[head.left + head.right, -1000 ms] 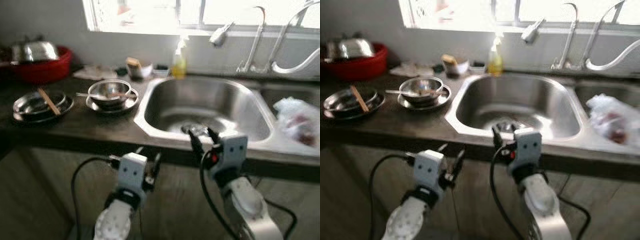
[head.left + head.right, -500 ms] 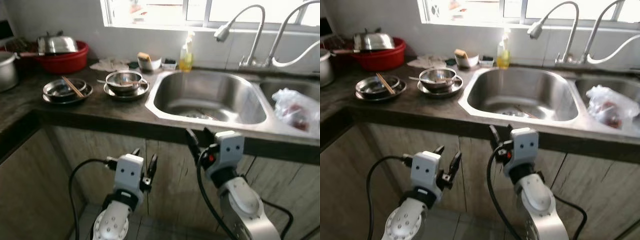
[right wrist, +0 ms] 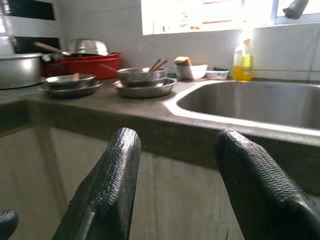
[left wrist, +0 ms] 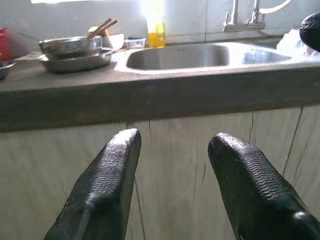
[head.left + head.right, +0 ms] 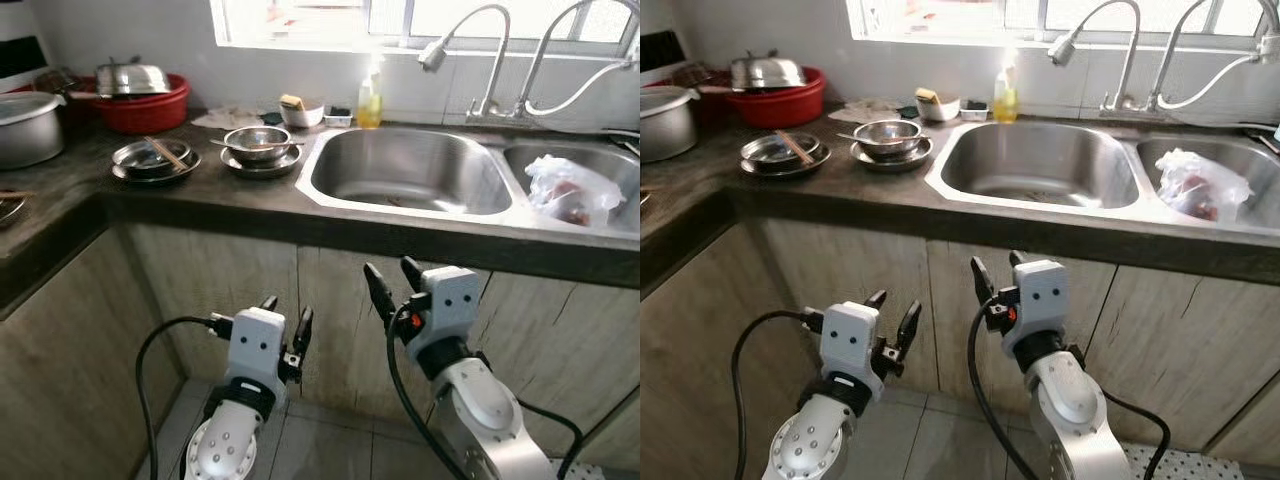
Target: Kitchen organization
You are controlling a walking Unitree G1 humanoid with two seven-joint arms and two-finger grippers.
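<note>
A dark counter (image 5: pixel 200 195) carries a steel bowl on a plate (image 5: pixel 257 146) with a utensil across it. Left of it is a second steel plate stack (image 5: pixel 152 159) with chopsticks on top. The steel sink (image 5: pixel 410 170) lies to the right, with a yellow soap bottle (image 5: pixel 370 98) behind it. Both arms are held low in front of the cabinet doors, below the counter edge. My left gripper (image 5: pixel 286 312) is open and holds nothing, as its wrist view (image 4: pixel 175 142) confirms. My right gripper (image 5: pixel 391 274) is also open and holds nothing (image 3: pixel 177 137).
A red basin with a steel lid (image 5: pixel 140 95) and a grey pot (image 5: pixel 27 125) stand at the far left. A plastic bag (image 5: pixel 568 190) lies in the second sink basin. Two faucets (image 5: pixel 480 60) rise behind the sinks. Wooden cabinet doors (image 5: pixel 210 290) face me; tiled floor (image 5: pixel 300 440) lies below.
The whole picture has shifted: the camera has drawn back from the counter, so the cabinet fronts and floor have come into view. Both grippers stay open and low.
</note>
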